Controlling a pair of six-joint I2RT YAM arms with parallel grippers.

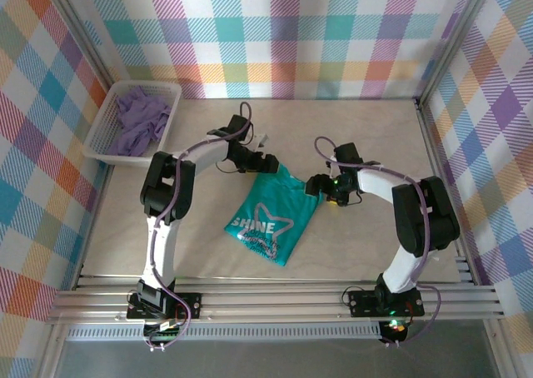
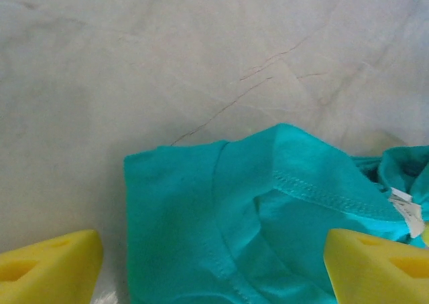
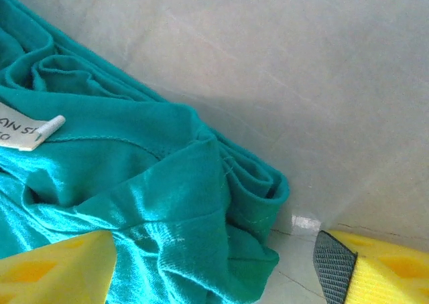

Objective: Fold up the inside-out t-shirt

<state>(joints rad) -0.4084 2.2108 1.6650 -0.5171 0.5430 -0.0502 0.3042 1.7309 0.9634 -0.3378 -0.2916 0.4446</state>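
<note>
Top external view showed the t-shirt [image 1: 271, 218] on the table [image 1: 375, 145]; left gripper [image 1: 265, 163] and right gripper [image 1: 316, 186] stood spread wide at its far edge, pinching nothing.

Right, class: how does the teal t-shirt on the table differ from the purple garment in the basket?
Colour: the teal t-shirt bears a pale printed graphic; the purple garment shows none. Place: the t-shirt lies on the table; the purple garment sits in the white basket. State: the t-shirt lies fairly flat; the purple garment is crumpled. Both are cloth.
</note>
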